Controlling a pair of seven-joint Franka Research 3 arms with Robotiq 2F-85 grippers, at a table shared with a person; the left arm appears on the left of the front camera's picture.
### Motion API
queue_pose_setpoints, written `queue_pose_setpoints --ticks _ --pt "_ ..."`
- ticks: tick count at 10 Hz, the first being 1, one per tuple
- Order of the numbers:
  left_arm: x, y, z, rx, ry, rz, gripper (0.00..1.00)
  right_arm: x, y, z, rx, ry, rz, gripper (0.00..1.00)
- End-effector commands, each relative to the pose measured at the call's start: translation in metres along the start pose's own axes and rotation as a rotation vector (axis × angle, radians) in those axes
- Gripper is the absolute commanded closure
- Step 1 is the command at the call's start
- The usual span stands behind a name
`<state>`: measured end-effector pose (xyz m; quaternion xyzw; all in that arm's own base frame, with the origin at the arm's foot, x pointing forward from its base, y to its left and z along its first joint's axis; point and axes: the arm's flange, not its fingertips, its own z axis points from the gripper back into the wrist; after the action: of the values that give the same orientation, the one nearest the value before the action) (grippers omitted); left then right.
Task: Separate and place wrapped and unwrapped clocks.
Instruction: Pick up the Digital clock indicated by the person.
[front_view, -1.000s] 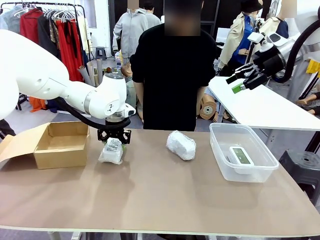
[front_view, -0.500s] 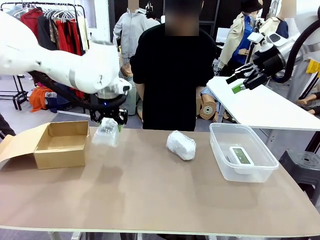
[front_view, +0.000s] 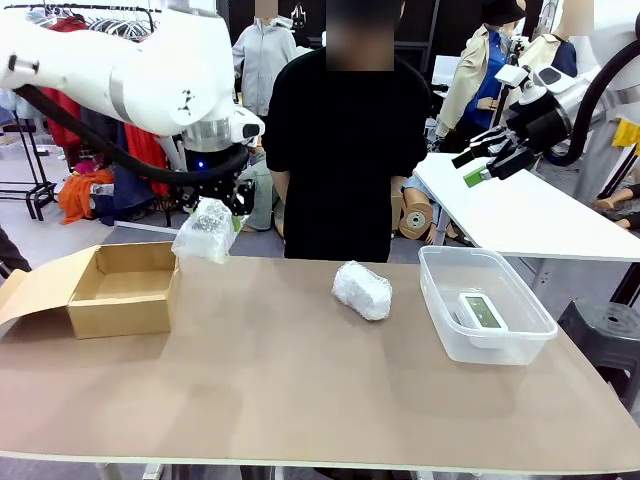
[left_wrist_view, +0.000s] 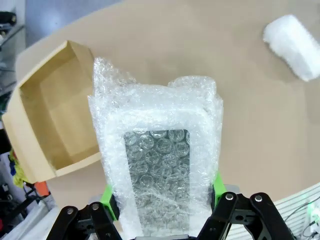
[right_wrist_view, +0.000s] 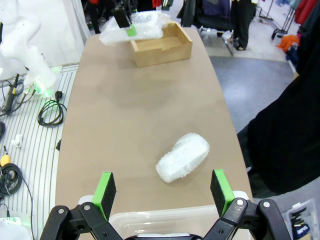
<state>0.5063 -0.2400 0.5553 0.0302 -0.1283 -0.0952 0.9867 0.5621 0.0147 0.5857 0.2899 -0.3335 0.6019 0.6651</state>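
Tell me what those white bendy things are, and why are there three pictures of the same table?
Those are two robot arms, each ending in a pinching gripper. The wide picture looks across the table at a person standing on the far side. The other two pictures come from small cameras on each arm's wrist, looking down its fingers. The left gripper pinches a bubble-wrapped bundle in the air, near the open cardboard box. The right gripper is open and empty, high up at the side. On the table lie a second wrapped bundle and a clear plastic tub with a bare white clock inside.
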Motion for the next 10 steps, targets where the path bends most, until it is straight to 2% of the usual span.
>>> queue_pose_setpoints --ticks 1,6,7,10 --pt "-0.006 0.002 0.019 0.059 -0.028 -0.002 1.0 0.001 0.001 0.001 -0.001 0.006 0.005 0.0" --pt "-0.017 -0.006 0.069 0.161 -0.132 0.05 1.0 0.001 0.001 0.001 -0.001 0.006 0.005 0.0" --pt "-0.015 -0.007 0.058 0.1 -0.093 0.014 1.0 0.001 0.001 0.001 -0.001 0.006 0.005 0.0" --pt "-0.015 -0.007 0.058 0.1 -0.093 0.014 1.0 0.001 0.001 0.001 -0.001 0.006 0.005 0.0"
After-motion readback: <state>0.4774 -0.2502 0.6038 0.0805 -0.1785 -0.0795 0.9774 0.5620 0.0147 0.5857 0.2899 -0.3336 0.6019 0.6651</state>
